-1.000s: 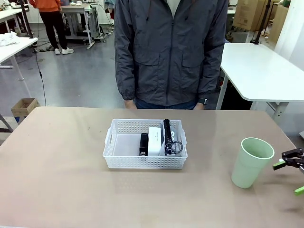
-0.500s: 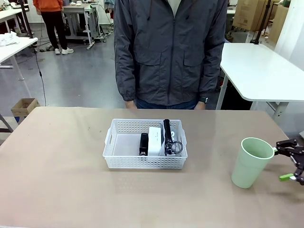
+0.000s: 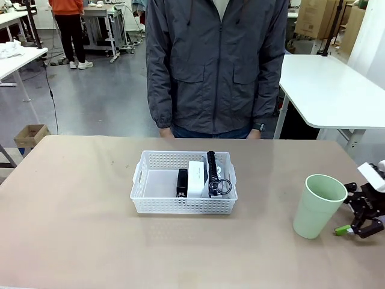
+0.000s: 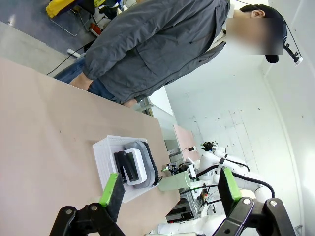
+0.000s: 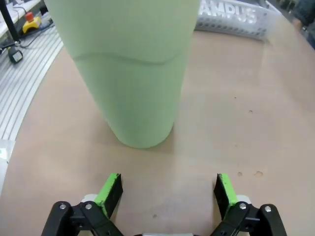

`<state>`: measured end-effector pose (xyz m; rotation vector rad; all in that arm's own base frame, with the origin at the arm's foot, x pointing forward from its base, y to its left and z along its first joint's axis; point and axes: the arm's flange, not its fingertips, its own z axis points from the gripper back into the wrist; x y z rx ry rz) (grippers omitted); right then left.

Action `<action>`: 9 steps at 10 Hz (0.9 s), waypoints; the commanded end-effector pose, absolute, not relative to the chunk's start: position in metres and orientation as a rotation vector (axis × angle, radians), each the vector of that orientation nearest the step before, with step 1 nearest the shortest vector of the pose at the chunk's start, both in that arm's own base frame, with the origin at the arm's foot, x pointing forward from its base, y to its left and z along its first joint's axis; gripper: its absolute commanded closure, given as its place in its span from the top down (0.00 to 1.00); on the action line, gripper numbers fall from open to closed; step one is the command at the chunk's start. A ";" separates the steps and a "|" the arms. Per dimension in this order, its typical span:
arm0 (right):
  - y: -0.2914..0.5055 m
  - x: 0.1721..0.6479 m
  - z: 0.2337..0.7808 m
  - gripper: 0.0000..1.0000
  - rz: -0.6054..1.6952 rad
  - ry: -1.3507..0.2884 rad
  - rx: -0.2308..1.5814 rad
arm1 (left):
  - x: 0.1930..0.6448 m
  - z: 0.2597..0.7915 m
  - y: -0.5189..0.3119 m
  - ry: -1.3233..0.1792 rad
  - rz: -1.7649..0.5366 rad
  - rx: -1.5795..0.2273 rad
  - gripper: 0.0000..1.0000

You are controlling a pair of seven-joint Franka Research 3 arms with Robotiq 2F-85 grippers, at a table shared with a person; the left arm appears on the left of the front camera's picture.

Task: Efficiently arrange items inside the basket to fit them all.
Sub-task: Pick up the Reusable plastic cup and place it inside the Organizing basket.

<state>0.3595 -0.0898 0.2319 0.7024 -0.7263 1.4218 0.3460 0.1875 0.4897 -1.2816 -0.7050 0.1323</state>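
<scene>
Our right gripper (image 3: 350,215) sits low over the table (image 3: 78,198), jaws wide apart and empty, facing the cup (image 3: 319,206). That cup stands upright just beside it, well apart from the basket (image 3: 183,206). Our left gripper (image 4: 170,191) hangs above the table, jaws apart too. Stapler (image 3: 181,182), box (image 3: 196,178) and shoe (image 3: 212,168) lie side by side in the basket's right part.

Cup (image 5: 135,73) rim in full view; shoe (image 3: 212,170) partly hidden.

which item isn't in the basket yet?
The pale-green cup: it stands upright on the table, right of the basket, facing the open right pincer. The shoe, white box and stapler lie inside the basket.
</scene>
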 end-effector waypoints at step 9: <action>-0.044 0.362 0.218 1.00 1.403 -0.879 0.911 | 0.343 0.492 0.187 -0.703 0.131 -1.279 1.00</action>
